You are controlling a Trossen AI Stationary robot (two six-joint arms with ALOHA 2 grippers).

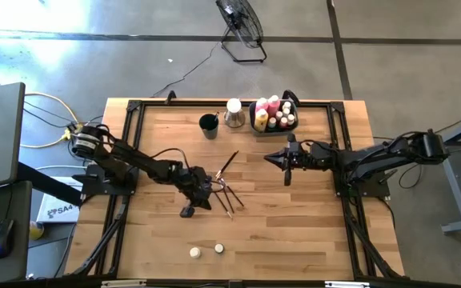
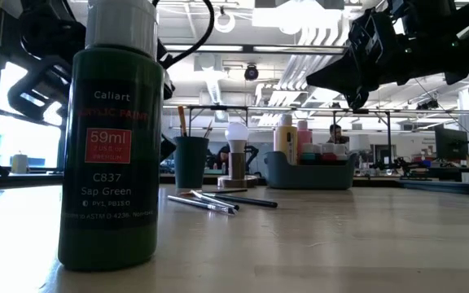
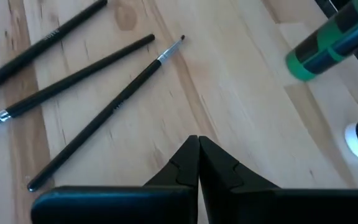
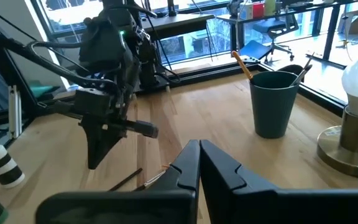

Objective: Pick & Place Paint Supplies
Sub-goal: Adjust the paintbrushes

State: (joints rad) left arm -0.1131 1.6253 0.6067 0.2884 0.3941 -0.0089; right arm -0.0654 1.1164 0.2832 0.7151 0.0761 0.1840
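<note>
Both grippers are pressed together, empty. The left gripper [image 1: 214, 194] hovers beside four brushes [image 1: 229, 196] at table centre. The right gripper [image 1: 272, 159] hovers at three o'clock. Bottles fill the bin [image 1: 274, 122] at one o'clock.

Thin dark-handled brushes [image 1: 229, 194] lie loosely crossed at the high view's centre. Pink and yellow bottles [image 1: 267, 110] stand upright at upper centre; two tiny white-capped pots [image 1: 206, 251] sit at lower centre.

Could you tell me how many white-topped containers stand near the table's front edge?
2: the left container beside the right container, apart; more stand in the bin at the back.
</note>
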